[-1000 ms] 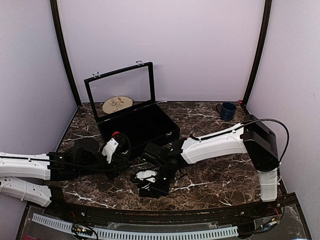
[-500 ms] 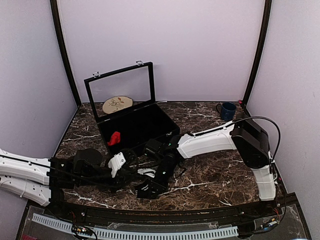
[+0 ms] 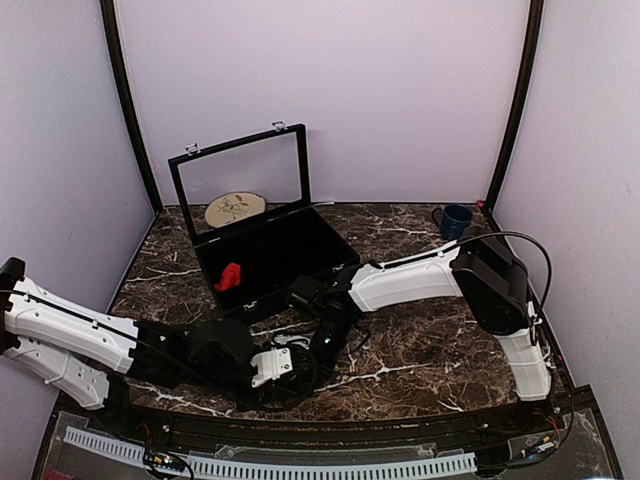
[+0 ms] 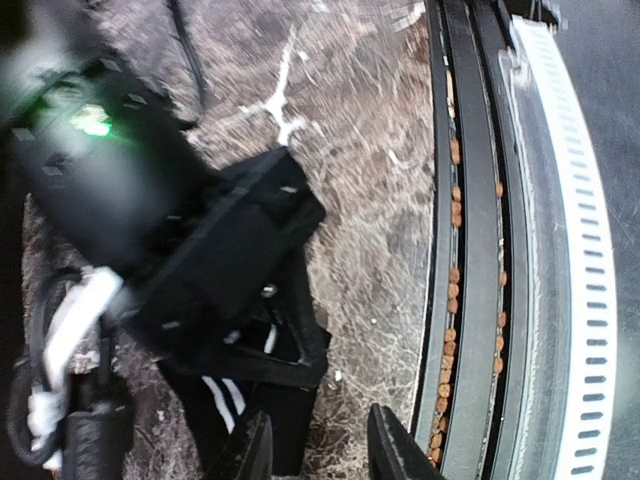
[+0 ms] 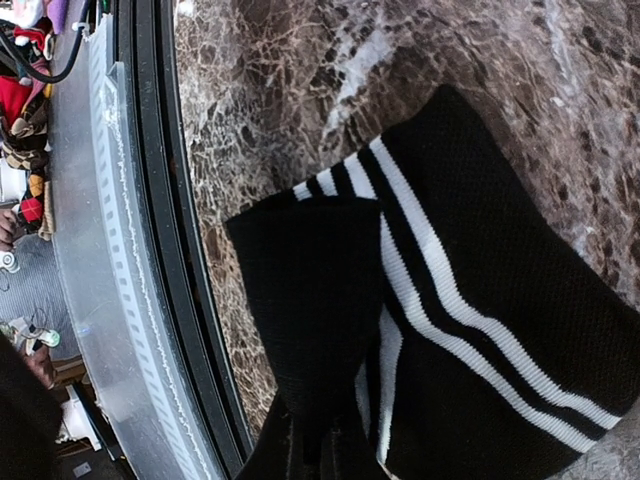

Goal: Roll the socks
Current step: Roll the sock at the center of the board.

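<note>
The black sock (image 5: 480,330) with white stripes lies on the marble near the table's front edge. My right gripper (image 5: 322,455) is shut on a folded flap of it. In the left wrist view the same black sock (image 4: 222,408) shows under the right gripper's dark body. My left gripper (image 4: 320,450) stands open beside the sock's edge, which reaches in between its fingers. From above, the left gripper (image 3: 275,365) sits just left of the right gripper (image 3: 322,340), and both hide most of the black sock. The red sock (image 3: 229,276) lies inside the black box.
The black box (image 3: 300,285) stands behind the grippers with its glass lid raised. A round wooden plate (image 3: 235,209) leans at the back left and a blue mug (image 3: 456,222) stands at the back right. The table's black front rail (image 4: 470,250) runs close by.
The left gripper let go of the red sock into the box, then swung right and forward to the black sock. The right gripper kept its hold and shifted slightly.
</note>
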### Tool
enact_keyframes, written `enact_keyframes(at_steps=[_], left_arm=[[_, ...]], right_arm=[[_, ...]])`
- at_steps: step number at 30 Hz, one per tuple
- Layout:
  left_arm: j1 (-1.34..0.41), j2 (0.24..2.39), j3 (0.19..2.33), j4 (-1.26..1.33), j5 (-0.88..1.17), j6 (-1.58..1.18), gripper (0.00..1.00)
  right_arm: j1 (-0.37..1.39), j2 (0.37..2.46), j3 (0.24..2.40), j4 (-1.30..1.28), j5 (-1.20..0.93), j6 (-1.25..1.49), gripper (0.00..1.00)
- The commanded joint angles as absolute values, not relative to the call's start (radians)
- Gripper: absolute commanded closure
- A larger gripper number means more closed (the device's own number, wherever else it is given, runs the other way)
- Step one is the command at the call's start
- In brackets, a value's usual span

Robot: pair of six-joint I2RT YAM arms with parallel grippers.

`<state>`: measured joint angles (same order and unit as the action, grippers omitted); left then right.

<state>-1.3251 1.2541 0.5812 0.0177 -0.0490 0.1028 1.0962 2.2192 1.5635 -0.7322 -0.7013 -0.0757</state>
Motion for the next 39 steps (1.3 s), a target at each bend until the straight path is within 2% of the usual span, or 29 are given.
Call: enact_keyframes(at_steps=[1,11,31,35,39], left_arm=[[-1.346,1.316,0.634,-0.069,-0.087,0.152,0.63],[-1.347,1.417,0.666,-0.095,-0.201,0.148,0.6],[-1.309,1.543,0.738,-0.14,-0.188,0.16,0.61],[-1.293,1.565,0.756,-0.163,-0.169,0.16,0.64],[-1.283,1.587,0.776,-0.189,-0.146,0.153,0.71]], right_arm=[[1.083,2.283,1.545,-0.79,-0.601,-0.095,1.0],[1.083,2.278,1.541,-0.796,-0.606,-0.102,1.0],[1.083,2.263,1.522,-0.795,-0.609,-0.104,1.0],[1.083,2.26,1.52,-0.796,-0.606,-0.104,1.0],[1.083,2.258,1.519,-0.796,-0.605,-0.104,1.0]])
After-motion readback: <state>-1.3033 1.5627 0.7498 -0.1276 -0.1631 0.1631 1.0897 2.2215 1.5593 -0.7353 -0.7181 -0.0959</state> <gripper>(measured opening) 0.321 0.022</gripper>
